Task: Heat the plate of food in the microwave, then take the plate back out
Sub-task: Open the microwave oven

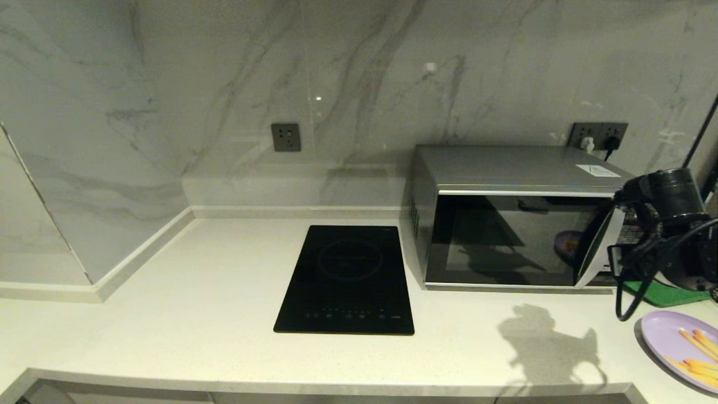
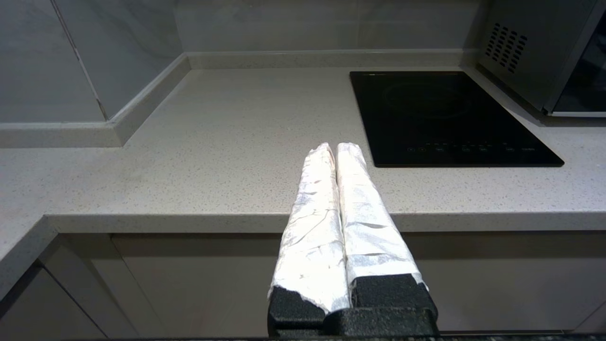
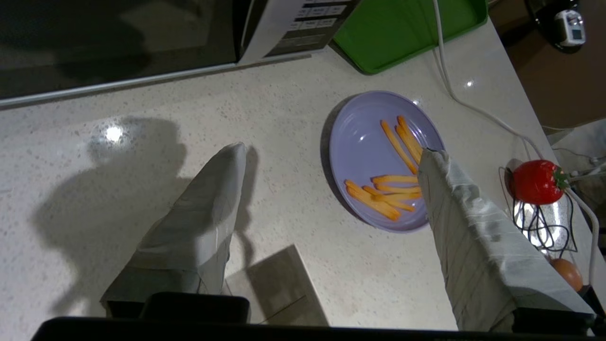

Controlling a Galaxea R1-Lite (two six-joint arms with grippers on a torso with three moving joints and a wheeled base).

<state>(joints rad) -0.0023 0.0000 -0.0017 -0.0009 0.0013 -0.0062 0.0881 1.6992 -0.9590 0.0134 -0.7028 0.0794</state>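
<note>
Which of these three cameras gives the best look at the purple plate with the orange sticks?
The right wrist view: the whole plate and its food sticks show from above, with only one edge behind a finger. The head view catches just part of the plate, cut off at the picture's edge. The left wrist view shows none of it.

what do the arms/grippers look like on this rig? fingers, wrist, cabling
Both grippers have two long tapered fingers wrapped in creased silvery-white tape on black bases: left gripper, right gripper. In the head view the right arm is a black cylindrical housing with looped black cables. No markings visible.
</note>
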